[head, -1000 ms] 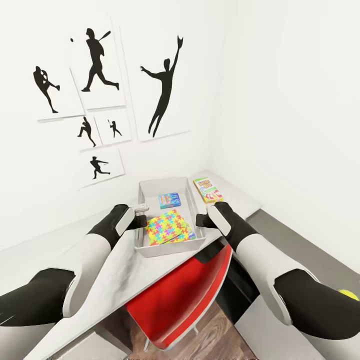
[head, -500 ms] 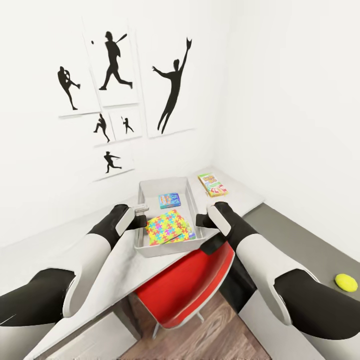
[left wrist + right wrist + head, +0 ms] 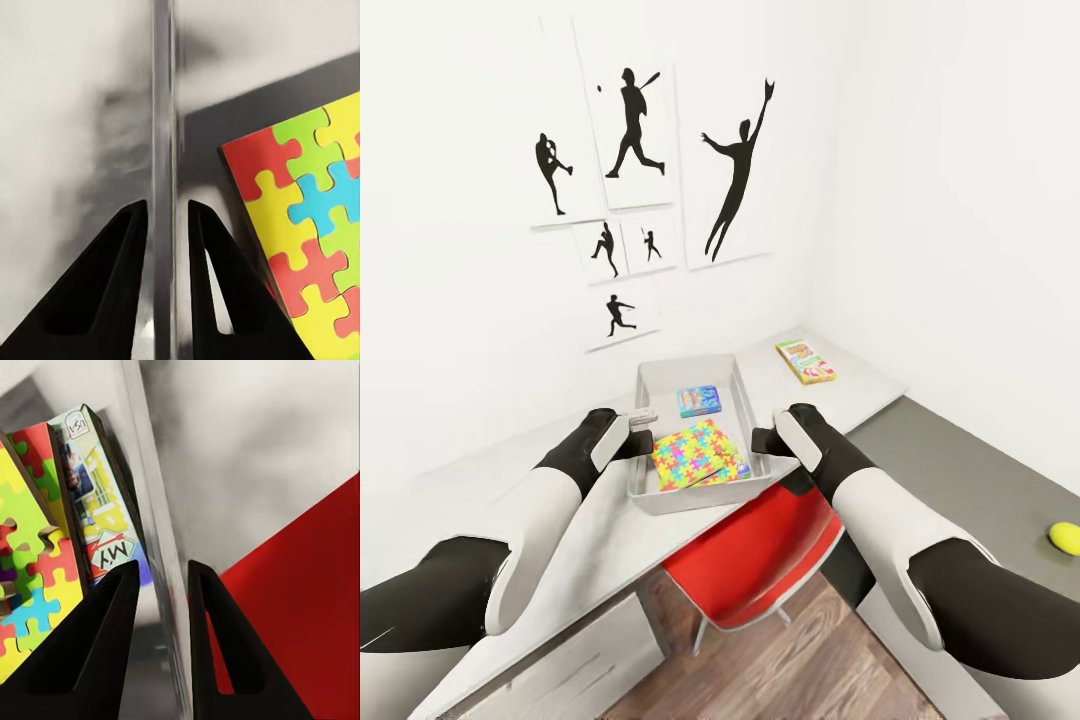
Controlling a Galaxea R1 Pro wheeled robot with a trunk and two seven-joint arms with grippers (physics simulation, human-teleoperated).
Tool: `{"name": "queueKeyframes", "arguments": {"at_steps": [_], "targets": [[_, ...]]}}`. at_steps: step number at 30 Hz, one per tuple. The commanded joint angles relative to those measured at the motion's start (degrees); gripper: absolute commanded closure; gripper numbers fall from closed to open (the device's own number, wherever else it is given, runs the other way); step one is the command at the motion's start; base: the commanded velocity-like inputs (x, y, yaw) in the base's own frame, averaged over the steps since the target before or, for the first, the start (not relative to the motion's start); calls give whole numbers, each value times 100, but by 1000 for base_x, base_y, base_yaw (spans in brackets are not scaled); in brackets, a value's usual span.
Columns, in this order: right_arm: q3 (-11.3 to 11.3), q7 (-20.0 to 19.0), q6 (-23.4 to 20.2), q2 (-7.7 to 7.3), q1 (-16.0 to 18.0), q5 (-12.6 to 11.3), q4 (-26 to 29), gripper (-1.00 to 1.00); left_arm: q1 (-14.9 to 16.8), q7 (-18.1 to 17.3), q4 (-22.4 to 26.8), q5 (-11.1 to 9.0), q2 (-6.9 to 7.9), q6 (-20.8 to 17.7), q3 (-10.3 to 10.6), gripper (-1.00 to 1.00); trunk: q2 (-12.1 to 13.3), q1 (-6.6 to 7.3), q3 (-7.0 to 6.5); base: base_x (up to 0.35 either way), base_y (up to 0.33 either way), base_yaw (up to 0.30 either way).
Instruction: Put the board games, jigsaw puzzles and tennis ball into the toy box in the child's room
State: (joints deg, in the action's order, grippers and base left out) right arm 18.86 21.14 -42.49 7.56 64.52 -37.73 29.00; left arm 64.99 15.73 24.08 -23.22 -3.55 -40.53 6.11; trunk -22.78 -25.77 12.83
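Jigsaw puzzle in toy box, board game behind.

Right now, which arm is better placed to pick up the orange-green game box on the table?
The right, probably. The orange-green game box lies beyond the right gripper, on that side of the toy box. But both grippers clamp the box's walls, so the right must release first.

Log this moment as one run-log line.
left hand: shut on toy box wall | right hand: shut on opposite wall | inside: jigsaw puzzles, blue board game | outside: Skip-Bo game, tennis ball
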Motion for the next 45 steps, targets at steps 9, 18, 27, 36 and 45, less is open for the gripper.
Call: {"name": "queueKeyframes", "arguments": {"at_steps": [9,18,27,36,45], "targets": [[22,-46,28,-8,8,-139,10,100,5,44,9,-156,-5,1,48,100,-14,-1,11,-142,262,0],[32,-73,27,-3,8,-139,10,100,5,44,9,-159,-5,1,48,100,-14,-1,11,-142,262,0],[29,-89,163,-9,8,-139,10,100,5,44,9,-160,-5,1,48,100,-14,-1,11,-142,262,0],[30,-156,203,-9,8,-139,10,100,2,44,9,-159,-5,1,48,100,-14,-1,11,-142,262,0],[30,-163,206,-9,8,-139,10,100,5,44,9,-157,-5,1,48,100,-14,-1,11,-142,262,0]]}}
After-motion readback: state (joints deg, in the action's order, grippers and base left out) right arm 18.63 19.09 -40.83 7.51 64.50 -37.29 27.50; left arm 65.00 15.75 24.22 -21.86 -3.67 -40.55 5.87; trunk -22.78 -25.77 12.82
